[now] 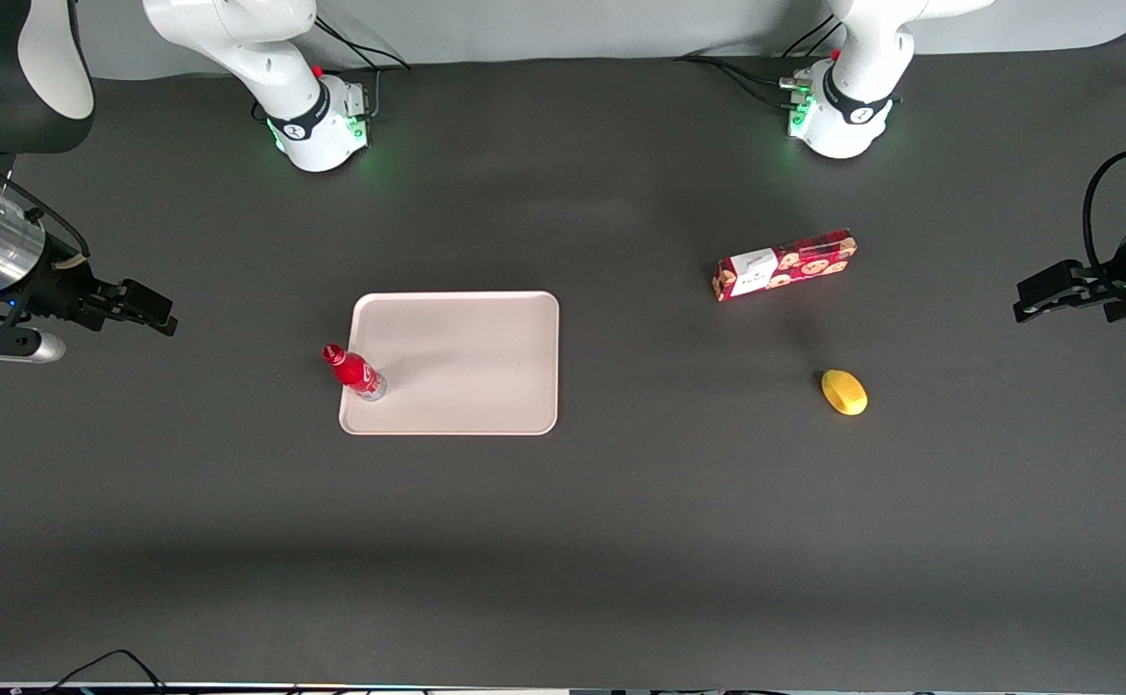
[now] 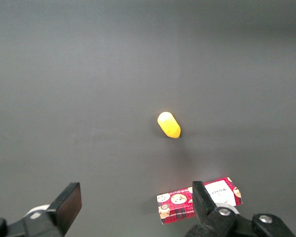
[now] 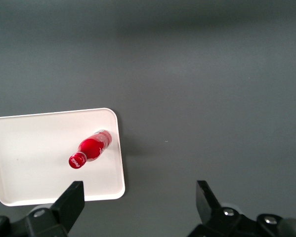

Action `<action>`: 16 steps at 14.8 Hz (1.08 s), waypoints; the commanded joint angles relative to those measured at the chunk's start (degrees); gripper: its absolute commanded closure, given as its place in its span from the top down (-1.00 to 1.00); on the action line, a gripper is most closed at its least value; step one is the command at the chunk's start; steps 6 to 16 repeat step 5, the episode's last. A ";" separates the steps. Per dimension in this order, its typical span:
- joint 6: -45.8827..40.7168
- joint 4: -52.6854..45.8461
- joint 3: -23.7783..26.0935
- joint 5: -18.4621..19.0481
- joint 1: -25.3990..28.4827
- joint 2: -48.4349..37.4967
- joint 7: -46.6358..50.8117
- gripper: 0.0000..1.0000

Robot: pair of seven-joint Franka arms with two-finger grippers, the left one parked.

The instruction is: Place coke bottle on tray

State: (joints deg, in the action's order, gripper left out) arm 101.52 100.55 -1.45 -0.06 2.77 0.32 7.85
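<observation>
- Bottle [image 1: 354, 373] stands upright on the tray [image 1: 466, 362], its silvery base just inside the rim at the edge toward the working arm's end of the table; the wrist view [image 3: 90, 149] confirms the base sits within the rim, close to that edge.
- Judging from this, the placing looks done: nothing touches the bottle and it stands on its own.
- Gripper [image 1: 143, 309] hangs well apart from the tray, toward the working arm's end of the table, above bare mat. Its jaws are spread wide and grip nothing; the wrist view shows both fingers [image 3: 71, 202] with a broad gap between them.
- What seems left, if anything, is only for the arm to settle at rest. One mild worry: the bottle is tall and slim and stands near the rim, so a knock could tip it off the tray.
- Most of the tray is bare, pale pinkish-beige with rounded corners.
- Table [image 1: 563, 541] is covered by a dark grey matte mat, flat and even.
- Toward the parked arm's end lie a red cookie box [image 1: 785, 264] and a small yellow object [image 1: 844, 392], the yellow one nearer the front camera; both are well apart from the tray.
- Two white arm bases with green lights sit at the table edge farthest from the front camera, cables trailing from them.
</observation>
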 commanded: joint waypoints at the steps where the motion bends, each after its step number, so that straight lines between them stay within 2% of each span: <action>1: -0.45 -2.11 -0.39 -0.82 0.05 1.00 -1.09 1.00; 16: -0.54 -2.55 -0.30 -0.82 -0.22 1.18 -1.44 1.00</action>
